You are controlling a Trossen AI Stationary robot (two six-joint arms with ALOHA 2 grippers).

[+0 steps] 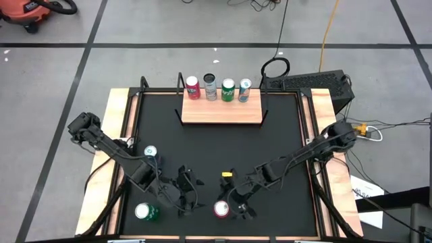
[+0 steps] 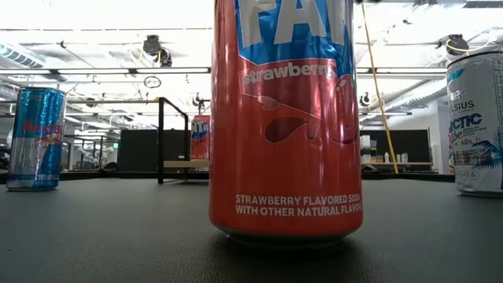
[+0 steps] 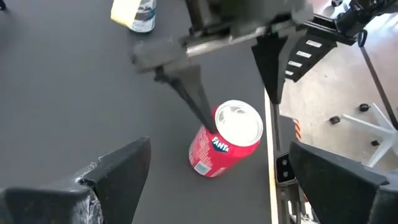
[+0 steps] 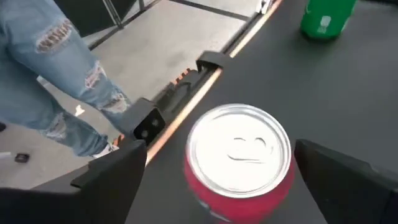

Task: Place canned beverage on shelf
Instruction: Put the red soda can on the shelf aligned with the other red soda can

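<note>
From my overhead feed, going left to right along the near edge of the black worktop [image 1: 216,148]: a green can [image 1: 146,212] stands upright at the left, with a pale blue-topped can [image 1: 150,152] farther in behind it (the low camera reads "LSIUS" and "CTIC" on a white can at its right edge, which is another can, and shows this one, blue and silver, at its left edge). My left tool [image 1: 186,192] comes next, its fingers spread and holding nothing, pointed toward the middle. Then the red Fanta can [image 1: 221,209], upright close to the front edge; its label reads "strawberry" and "STRAWBERRY FLAVORED SODA WITH OTHER NATURAL FLAVOR". My right tool [image 1: 237,206] sits over it, fingers spread either side of the can without touching. The shelf [image 1: 221,109] lies well apart at the far side, four cans lined along its back edge. Past the front edge, my right wrist camera catches a person's legs in ripped jeans [image 4: 56,68].
</note>
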